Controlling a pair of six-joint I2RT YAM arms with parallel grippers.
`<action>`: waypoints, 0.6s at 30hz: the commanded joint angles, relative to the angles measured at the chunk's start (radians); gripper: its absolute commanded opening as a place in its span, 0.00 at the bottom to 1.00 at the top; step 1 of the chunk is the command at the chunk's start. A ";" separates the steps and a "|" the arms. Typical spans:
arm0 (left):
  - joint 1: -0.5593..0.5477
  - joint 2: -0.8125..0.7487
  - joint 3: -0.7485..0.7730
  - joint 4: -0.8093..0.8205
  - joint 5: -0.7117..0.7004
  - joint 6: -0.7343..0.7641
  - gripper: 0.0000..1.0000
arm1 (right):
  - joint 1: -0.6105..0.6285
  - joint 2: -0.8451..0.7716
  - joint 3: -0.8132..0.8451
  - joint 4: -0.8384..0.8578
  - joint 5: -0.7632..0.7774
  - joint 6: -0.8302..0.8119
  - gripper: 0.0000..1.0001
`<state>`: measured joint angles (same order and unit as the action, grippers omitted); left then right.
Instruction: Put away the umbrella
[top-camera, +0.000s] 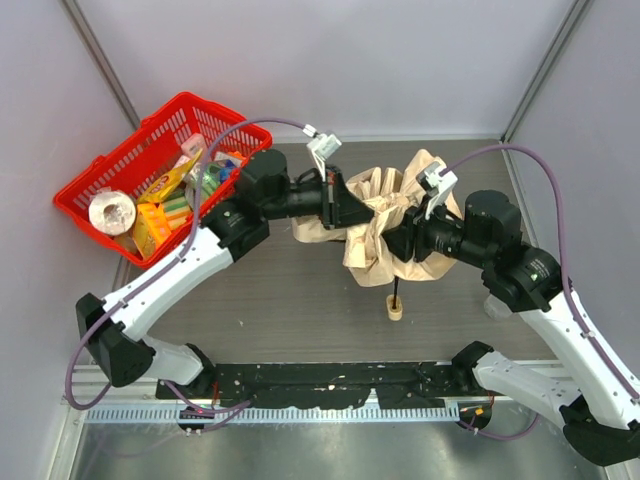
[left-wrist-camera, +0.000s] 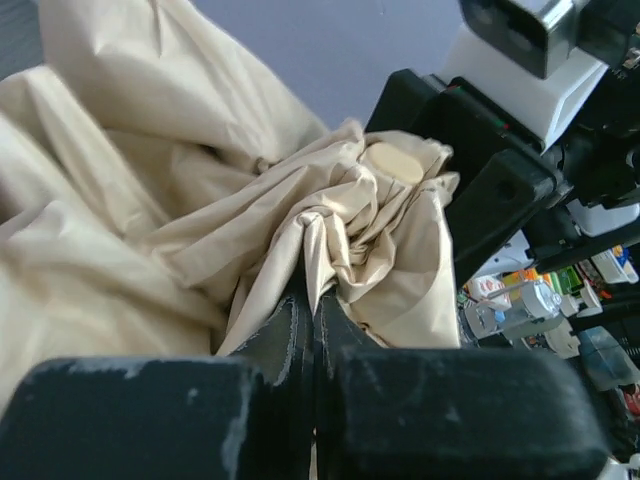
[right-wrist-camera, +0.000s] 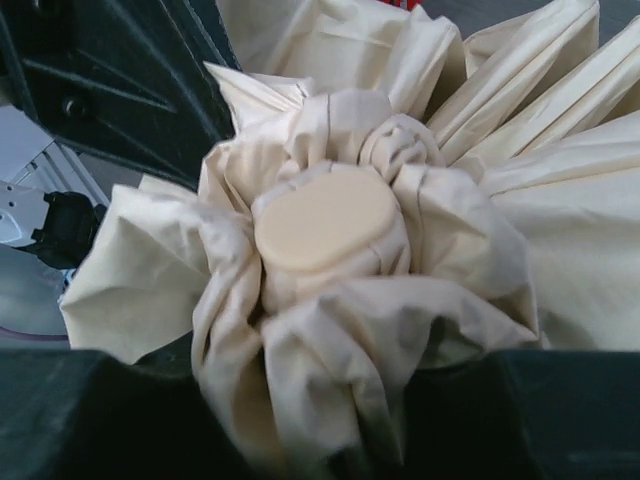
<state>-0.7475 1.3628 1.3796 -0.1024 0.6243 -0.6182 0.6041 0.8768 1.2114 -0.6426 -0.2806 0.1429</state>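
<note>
- Left gripper (top-camera: 343, 205): fingers (left-wrist-camera: 285, 335) were pinched together on a fold of the beige umbrella (top-camera: 385, 225) canopy.
- Right gripper (top-camera: 402, 243): fingers (right-wrist-camera: 560, 410) clamped bunched canopy fabric between them, with the round tip cap (right-wrist-camera: 325, 220) just beyond the fingertips.
- The umbrella sat between both grippers, its handle (top-camera: 395, 310) nearside of the right fingers.
- Red basket (top-camera: 130, 150): well to the left of the left fingers.

No words, brands or numbers are legible in any view. The packets (top-camera: 170, 183) in the red basket (top-camera: 125, 150) bear printed labels — too small and blurred to read.
</note>
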 joint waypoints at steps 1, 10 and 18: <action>-0.092 0.035 0.061 0.216 -0.069 -0.040 0.00 | 0.005 -0.007 -0.029 0.164 -0.141 0.098 0.01; -0.087 -0.126 0.035 -0.198 -0.389 0.166 0.68 | 0.005 -0.036 0.010 0.068 0.113 0.055 0.01; -0.087 -0.252 0.076 -0.329 -0.471 0.163 0.38 | 0.005 0.002 0.071 -0.037 0.270 0.086 0.01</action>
<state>-0.8307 1.1324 1.4021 -0.3672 0.1825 -0.4747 0.6067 0.8730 1.1992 -0.7048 -0.1040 0.2131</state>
